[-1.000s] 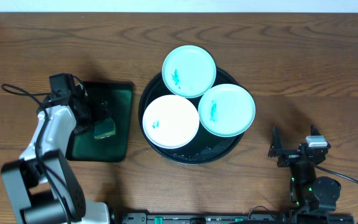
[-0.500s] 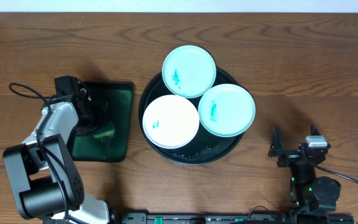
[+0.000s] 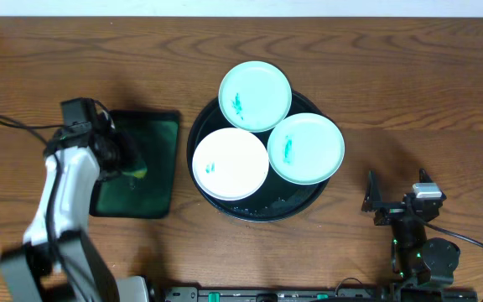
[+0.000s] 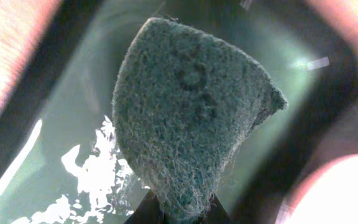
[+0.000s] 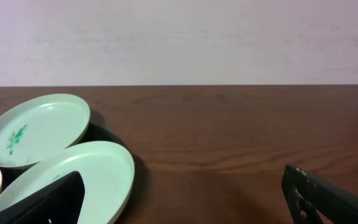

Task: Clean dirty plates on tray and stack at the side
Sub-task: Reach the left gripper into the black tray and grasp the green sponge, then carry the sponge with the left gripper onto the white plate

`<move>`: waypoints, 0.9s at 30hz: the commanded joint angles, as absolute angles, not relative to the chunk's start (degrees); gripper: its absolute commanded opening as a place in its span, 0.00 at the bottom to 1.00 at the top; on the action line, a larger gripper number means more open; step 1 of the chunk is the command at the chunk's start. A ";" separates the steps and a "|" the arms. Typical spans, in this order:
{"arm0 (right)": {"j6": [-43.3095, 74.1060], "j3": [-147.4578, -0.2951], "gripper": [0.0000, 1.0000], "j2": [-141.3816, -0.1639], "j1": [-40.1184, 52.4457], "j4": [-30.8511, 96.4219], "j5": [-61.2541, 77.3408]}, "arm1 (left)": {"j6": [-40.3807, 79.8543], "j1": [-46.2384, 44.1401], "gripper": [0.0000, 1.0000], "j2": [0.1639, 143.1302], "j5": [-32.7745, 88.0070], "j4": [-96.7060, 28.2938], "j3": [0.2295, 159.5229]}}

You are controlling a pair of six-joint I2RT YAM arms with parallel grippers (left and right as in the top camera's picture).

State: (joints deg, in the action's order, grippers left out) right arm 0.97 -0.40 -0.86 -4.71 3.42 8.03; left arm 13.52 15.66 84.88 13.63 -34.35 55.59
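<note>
Three plates lie on the round black tray (image 3: 262, 210). The back plate (image 3: 255, 95) and the right plate (image 3: 306, 148) carry green smears; the front left plate (image 3: 230, 163) has a small one too. My left gripper (image 3: 131, 164) hangs over the small rectangular tray, shut on a green sponge (image 4: 191, 112) that is pinched by its lower tip between the jaws (image 4: 185, 214). My right gripper (image 3: 397, 191) rests open near the table's front right, apart from the plates. In the right wrist view the smeared back plate (image 5: 36, 127) and the nearer plate (image 5: 73, 177) lie to the left.
A small rectangular black tray with a wet green inside (image 3: 162, 138) sits left of the round tray. Bare brown wood lies to the right of the round tray (image 3: 426, 101) and along the back. A pale wall stands behind the table (image 5: 179, 37).
My left gripper has gone from open to shut on the sponge in the rectangular tray, and the arm has shifted slightly. Plates and right arm have not moved.
</note>
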 commanded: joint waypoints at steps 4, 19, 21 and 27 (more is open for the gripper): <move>0.56 -0.32 0.99 -0.75 -5.21 3.66 7.92 | 13.41 15.77 0.08 73.49 14.20 -34.65 57.67; 0.56 -0.32 0.99 -0.75 -5.21 3.64 7.92 | 15.62 15.79 0.07 74.96 21.47 -33.95 55.29; 0.56 -0.32 0.99 -0.75 -5.21 3.66 7.94 | 16.91 15.79 0.07 70.59 21.45 -36.95 57.65; -0.49 -0.32 0.99 -0.75 -5.21 -1.91 6.72 | 24.84 13.08 0.07 58.46 21.45 -40.18 58.22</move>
